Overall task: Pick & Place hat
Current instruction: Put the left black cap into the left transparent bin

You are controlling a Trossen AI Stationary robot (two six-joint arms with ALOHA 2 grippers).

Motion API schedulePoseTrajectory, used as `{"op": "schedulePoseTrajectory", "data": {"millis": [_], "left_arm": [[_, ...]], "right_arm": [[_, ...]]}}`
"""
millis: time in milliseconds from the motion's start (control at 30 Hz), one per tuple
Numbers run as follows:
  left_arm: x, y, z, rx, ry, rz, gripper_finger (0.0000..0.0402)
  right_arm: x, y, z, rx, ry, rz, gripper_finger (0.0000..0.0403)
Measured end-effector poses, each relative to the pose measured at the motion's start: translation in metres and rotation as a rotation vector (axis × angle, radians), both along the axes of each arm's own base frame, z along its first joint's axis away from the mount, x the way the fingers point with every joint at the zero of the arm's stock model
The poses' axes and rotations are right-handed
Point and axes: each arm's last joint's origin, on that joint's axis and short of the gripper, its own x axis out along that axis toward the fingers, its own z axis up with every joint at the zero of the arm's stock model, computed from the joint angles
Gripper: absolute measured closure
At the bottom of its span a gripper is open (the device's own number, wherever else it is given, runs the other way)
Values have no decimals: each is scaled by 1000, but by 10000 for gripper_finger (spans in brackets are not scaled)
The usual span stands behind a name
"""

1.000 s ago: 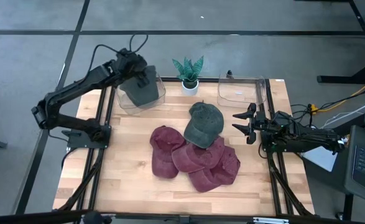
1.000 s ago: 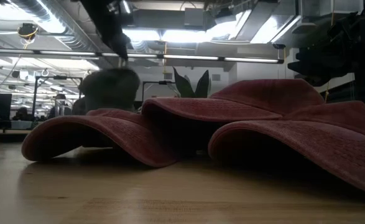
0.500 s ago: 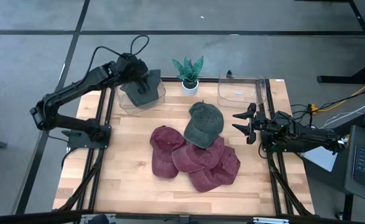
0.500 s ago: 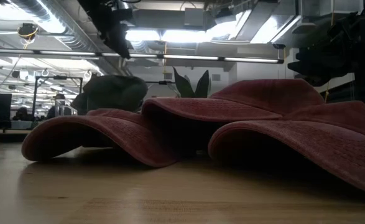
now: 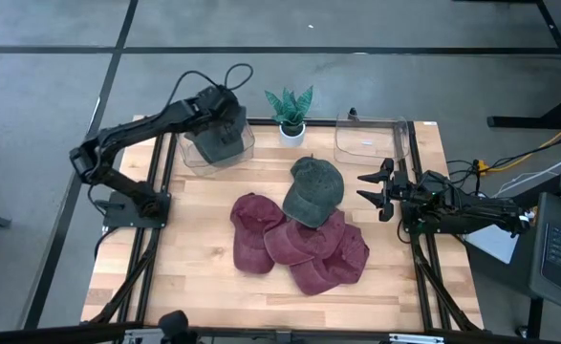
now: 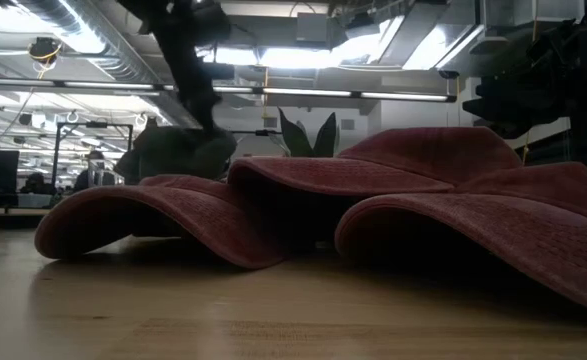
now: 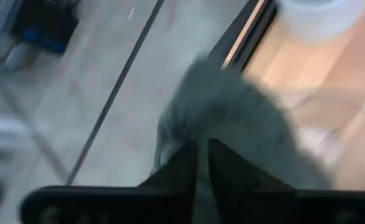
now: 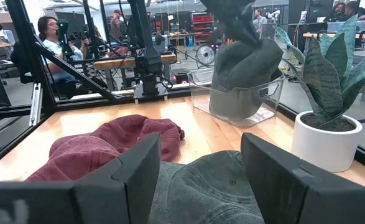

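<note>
A grey-green hat (image 5: 218, 143) sits in the clear bin (image 5: 244, 145) at the table's far left, its crown up and bulging above the rim (image 8: 244, 62). My left gripper (image 5: 226, 122) comes down onto it from above, fingers together (image 7: 202, 158). A second grey-green hat (image 5: 314, 189) lies on top of a pile of dark red hats (image 5: 299, 244) in the middle of the table. My right gripper (image 5: 372, 188) waits open and level at the table's right edge, holding nothing. My left gripper meets the top of the crown (image 8: 247, 42) of the hat in the bin, slanting down from above (image 6: 205, 118). Its fingers are shut. Whether any cloth is caught between them, I cannot tell. The hat rests in the bin.
A small potted plant (image 5: 290, 115) stands at the far edge between the left bin and a second clear bin (image 5: 371, 139) at the far right. Bare wood lies along the near edge and the left side of the table. People sit in the room beyond.
My left gripper has gone down toward the bin at the far left. The grey-green hat, which hung higher below the gripper, has sunk into the bin and spread wider.
</note>
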Motion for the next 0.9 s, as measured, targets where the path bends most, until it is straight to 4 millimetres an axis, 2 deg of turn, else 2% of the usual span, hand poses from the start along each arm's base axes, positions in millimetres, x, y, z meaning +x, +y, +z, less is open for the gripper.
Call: {"op": "schedulePoseTrajectory", "data": {"millis": [100,333,467,667,900], "left_arm": [[-8,-2,-9,-36,127,67,396],[-37,-13,-21,-246,307,209,399],[-42,-14,-23,-359,267,241,397],[-40,-13,-27,-465,201,215,399],[-43,-13,-23,-392,247,207,399]], "right_arm": [[0,0,0,0,0,0,181],[0,0,0,0,0,0,181],[0,0,0,0,0,0,181],[0,0,0,0,0,0,181],[0,0,0,0,0,0,181]]}}
